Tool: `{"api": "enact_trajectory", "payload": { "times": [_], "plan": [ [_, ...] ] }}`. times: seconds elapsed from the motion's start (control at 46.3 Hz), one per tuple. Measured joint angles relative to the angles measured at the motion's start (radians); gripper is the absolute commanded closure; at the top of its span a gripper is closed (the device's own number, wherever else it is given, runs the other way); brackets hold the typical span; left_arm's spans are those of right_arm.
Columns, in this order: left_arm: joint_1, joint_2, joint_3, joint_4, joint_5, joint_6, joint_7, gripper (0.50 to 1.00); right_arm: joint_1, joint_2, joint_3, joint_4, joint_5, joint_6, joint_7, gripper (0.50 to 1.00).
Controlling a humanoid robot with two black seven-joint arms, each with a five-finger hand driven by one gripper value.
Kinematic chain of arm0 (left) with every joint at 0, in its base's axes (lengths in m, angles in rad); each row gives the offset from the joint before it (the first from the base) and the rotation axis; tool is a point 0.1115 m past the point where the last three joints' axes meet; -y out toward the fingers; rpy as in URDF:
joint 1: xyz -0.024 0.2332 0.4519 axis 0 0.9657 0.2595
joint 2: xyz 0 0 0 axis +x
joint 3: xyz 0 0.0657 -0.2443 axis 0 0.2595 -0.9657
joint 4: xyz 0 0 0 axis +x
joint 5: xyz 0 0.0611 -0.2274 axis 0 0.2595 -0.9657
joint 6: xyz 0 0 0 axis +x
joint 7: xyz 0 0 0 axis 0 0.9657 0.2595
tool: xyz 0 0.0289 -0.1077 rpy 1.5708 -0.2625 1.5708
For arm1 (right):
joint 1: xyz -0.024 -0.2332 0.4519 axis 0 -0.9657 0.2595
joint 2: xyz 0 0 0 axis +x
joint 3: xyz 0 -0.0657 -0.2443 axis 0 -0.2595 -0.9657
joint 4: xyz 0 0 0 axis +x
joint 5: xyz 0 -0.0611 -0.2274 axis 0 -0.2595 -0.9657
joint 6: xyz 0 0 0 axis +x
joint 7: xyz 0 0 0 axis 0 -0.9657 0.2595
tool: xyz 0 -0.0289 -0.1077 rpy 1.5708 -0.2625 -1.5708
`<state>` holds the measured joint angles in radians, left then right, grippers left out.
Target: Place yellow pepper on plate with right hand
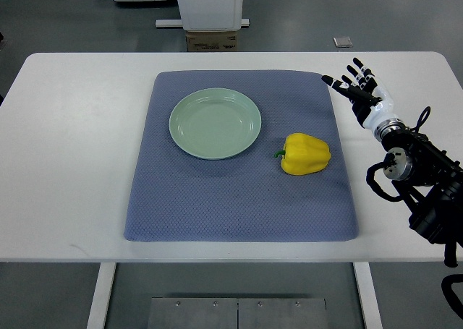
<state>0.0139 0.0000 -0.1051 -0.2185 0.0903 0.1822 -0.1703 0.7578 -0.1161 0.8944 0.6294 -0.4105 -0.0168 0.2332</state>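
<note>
So the glossy yellow bell pepper [306, 154] with its short green stem is lying on its side on the blue-grey textured cloth mat [239, 199], stem pointing left toward the round pale green ceramic plate [215, 123]. Pepper and plate are near each other but not touching, plate sitting up and to the left of it on the same mat. Nothing is on the plate yet, so the task hasn't really started.

The robot's right hand [362, 94], black with white joints, is hanging over the bare white worktop [72, 163] just off the mat's top right corner, well apart from the pepper. Its fingers [356, 70] are spread out and released, holding nothing. Left arm isn't visible at all.

What could go sideways from here, guessing:

- The pepper is smooth, lumpy and lying on its side, so if the fingers close off-centre it'll probably roll or squirt out across the mat.
- A push from the right could shove it into the plate rim and nudge the plate.
- The cloth looks soft; fingers digging in low might snag or bunch it and drag the plate with it.
- On release, a round pepper dropped near the shallow rim could just roll back off.
</note>
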Motion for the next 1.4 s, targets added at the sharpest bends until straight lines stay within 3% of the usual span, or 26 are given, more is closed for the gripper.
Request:
{"api": "enact_trajectory", "payload": {
  "times": [1.405],
  "plan": [
    [0.0, 0.0, -0.001, 0.001, -0.003, 0.0, 0.0, 0.5, 0.011, -0.027, 0.001, -0.029, 0.0, 0.0, -0.002, 0.5]
  ]
}}
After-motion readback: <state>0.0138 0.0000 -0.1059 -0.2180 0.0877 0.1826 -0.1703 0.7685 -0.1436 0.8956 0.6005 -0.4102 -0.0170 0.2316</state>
